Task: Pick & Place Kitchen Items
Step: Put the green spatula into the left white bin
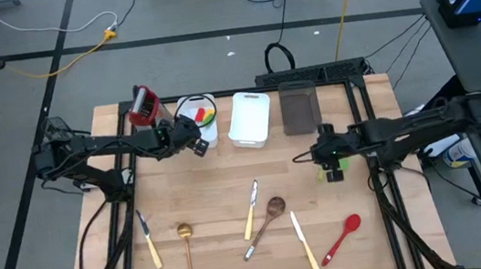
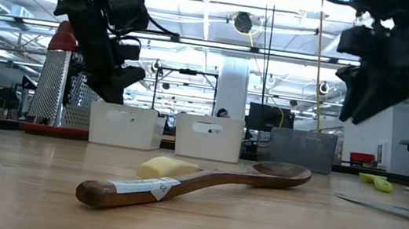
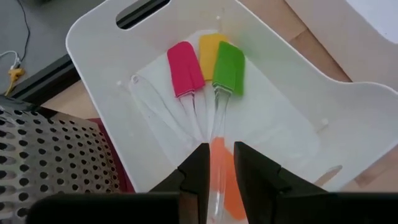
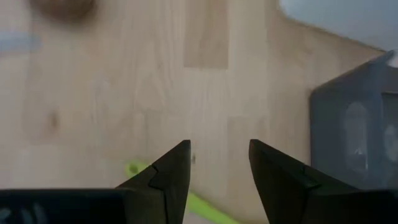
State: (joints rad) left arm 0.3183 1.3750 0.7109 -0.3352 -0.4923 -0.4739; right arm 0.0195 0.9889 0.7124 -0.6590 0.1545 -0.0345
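Holds the left jaws part open over the orange spatula [image 3: 219,180] in the white bin [image 3: 93,37] at the tabletop's far edge, and poises released right jaws above the green spatula [image 4: 205,204] near the right edge.

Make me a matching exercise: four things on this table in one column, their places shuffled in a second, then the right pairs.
Things:
1. Red spoon
2. Gold ladle
3. Grater
4. Green spatula

Places:
A. In the white bin under the left pincer
B. Front right of the table
C. Front left, right of a knife
D. Back left, beside the white bin

Pairs: 1-B, 2-C, 3-D, 4-A
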